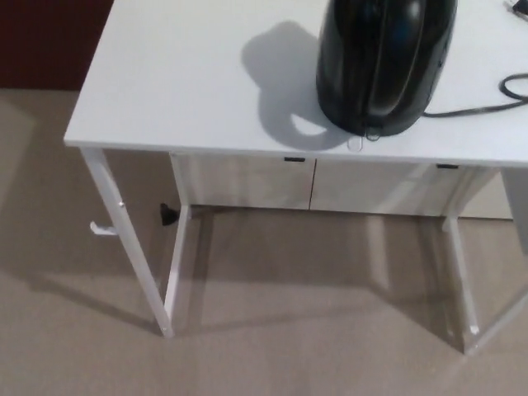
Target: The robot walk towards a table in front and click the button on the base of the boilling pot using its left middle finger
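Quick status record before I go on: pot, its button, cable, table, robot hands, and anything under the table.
pot: black boiling pot standing upright near the front edge of the table, toward its right
button: small light tab at the front of the pot's base, at the table edge
cable: black cord running from the pot off to the right
table: white table, thin white legs, on a beige floor
under table: white cabinet with two doors behind the legs
robot hands: neither in view
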Available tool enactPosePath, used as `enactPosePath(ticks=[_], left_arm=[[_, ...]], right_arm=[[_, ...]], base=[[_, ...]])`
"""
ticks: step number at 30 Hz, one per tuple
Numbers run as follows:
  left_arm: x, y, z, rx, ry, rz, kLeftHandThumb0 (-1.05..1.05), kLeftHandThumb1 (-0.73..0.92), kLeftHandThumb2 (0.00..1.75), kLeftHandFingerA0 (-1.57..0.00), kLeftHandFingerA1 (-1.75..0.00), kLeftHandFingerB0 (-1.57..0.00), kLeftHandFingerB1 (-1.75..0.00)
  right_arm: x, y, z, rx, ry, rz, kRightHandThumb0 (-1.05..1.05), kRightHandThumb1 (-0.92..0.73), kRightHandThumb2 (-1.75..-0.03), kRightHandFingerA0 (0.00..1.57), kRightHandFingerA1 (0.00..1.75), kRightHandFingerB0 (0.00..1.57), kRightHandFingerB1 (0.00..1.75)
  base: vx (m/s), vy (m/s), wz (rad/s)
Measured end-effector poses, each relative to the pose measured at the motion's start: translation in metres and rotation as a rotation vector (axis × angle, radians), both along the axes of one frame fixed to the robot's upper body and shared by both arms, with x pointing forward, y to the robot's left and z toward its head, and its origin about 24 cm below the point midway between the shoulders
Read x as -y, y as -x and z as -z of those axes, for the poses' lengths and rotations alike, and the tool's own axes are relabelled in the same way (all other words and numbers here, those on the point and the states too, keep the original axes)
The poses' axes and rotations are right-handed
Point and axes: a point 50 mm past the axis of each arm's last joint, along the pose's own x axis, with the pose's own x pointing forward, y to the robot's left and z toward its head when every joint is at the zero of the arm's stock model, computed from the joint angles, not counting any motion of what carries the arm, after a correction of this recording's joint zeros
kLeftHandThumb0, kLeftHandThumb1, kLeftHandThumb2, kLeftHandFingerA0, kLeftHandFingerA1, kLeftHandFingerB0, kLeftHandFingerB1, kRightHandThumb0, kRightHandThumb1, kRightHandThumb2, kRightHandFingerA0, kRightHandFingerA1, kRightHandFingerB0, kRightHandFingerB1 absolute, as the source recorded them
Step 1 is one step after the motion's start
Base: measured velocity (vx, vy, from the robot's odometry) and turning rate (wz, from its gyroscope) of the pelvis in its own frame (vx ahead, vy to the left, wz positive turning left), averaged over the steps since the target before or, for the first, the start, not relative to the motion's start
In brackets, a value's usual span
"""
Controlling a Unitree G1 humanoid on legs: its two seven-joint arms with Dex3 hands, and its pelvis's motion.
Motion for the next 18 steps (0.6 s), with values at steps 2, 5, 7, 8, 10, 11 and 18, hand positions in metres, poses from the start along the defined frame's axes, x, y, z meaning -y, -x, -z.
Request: enactPosePath(ticks=[2, 5, 7, 8, 10, 11, 18], left_arm=[[0.0003, 0.0006, 0.0004, -0.003, -0.003, 0.003, -0.23, 0.51, 0.55, -0.64, -0.45, -0.46, -0.36], [0.0017, 0.0007, 0.0012, -0.004, 0.001, 0.005, -0.22, 0.51, 0.56, -0.62, -0.46, -0.46, -0.36], [0.0038, -0.0012, 0.0017, 0.002, 0.008, 0.006, -0.21, 0.51, 0.55, -0.63, -0.46, -0.46, -0.36], [0.0039, -0.0008, 0.0020, 0.000, 0.009, 0.006, -0.21, 0.51, 0.55, -0.64, -0.45, -0.45, -0.36], [0.0043, -0.0006, 0.0022, -0.001, 0.009, 0.007, -0.22, 0.51, 0.55, -0.64, -0.45, -0.45, -0.36], [0.0042, -0.0007, 0.0019, 0.000, 0.007, 0.009, -0.22, 0.51, 0.55, -0.64, -0.45, -0.45, -0.36], [0.0056, -0.0016, 0.0014, 0.002, 0.005, 0.021, -0.22, 0.51, 0.55, -0.64, -0.46, -0.46, -0.36]], right_arm=[[0.0002, 0.0006, 0.0001, -0.002, 0.001, -0.001, -0.20, -0.45, -0.53, 0.94, 0.59, 0.60, 0.49], [-0.0003, -0.0005, -0.0003, 0.001, 0.000, -0.003, -0.22, -0.45, -0.53, 0.94, 0.59, 0.60, 0.48], [0.0041, -0.0019, -0.0020, 0.004, 0.014, 0.001, -0.22, -0.45, -0.53, 0.94, 0.60, 0.60, 0.49], [0.0045, -0.0020, -0.0020, 0.004, 0.016, 0.001, -0.21, -0.45, -0.53, 0.94, 0.60, 0.60, 0.49], [0.0051, -0.0011, -0.0016, 0.000, 0.019, 0.003, -0.22, -0.45, -0.53, 0.94, 0.59, 0.60, 0.48], [0.0049, -0.0007, -0.0014, -0.001, 0.018, 0.003, -0.21, -0.45, -0.53, 0.95, 0.59, 0.60, 0.49], [0.0051, 0.0006, -0.0010, -0.005, 0.018, 0.004, -0.21, -0.45, -0.53, 0.92, 0.59, 0.60, 0.49]], base=[[0.09, -0.228, 0.14], [0.23, -0.274, 0.12], [0.21, -0.216, -0.01], [0.18, -0.151, -0.03], [0.12, -0.122, -0.03], [0.10, -0.096, -0.03], [0.03, 0.019, -0.04]])
